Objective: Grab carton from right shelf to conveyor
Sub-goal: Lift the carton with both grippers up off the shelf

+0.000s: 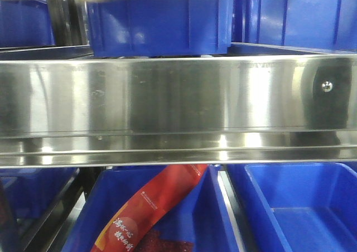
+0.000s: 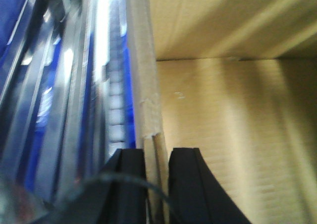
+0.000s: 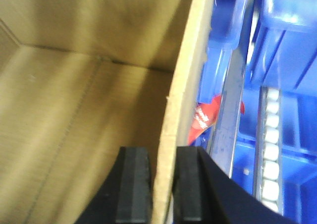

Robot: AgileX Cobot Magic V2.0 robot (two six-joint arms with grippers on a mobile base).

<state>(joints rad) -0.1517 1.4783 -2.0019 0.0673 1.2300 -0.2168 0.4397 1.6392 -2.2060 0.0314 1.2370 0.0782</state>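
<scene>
Blue plastic bins fill the background of the front view, behind and below the right shelf [image 1: 178,96]. Its broad stainless front rail runs level across the whole picture, mirror-bright, with one small screw head [image 1: 327,86] near its right end. Six bins show there, all cut off by the frame or the rail. Three are above the rail: a left bin [image 1: 25,23], a middle bin [image 1: 162,26] and a right bin [image 1: 301,15]. Three are below it: a lower left bin [image 1: 39,190], a lower middle bin [image 1: 198,218] and a lower right bin [image 1: 301,207]. One red snack packet [image 1: 162,207] lies slanted in the lower middle bin, which is the only bin with anything visible in it.

One carton [image 2: 223,135] shows in both wrist views, open, with its bare corrugated inside facing the cameras. The left pincer [image 2: 157,157] is clenched on the upper edge of one carton wall, one black finger inside the box and one outside. Just beyond that wall stand metal rack uprights and a strip of white rollers [image 2: 116,100].

The right pincer [image 3: 162,157] grips the edge of another wall in the same way, again with two fingers. Past this wall the red packet, blue bins and a second line of white rollers [image 3: 271,149] are near.

The carton is thus held by two pincers, close beside the shelf. What it rests on cannot be told.
</scene>
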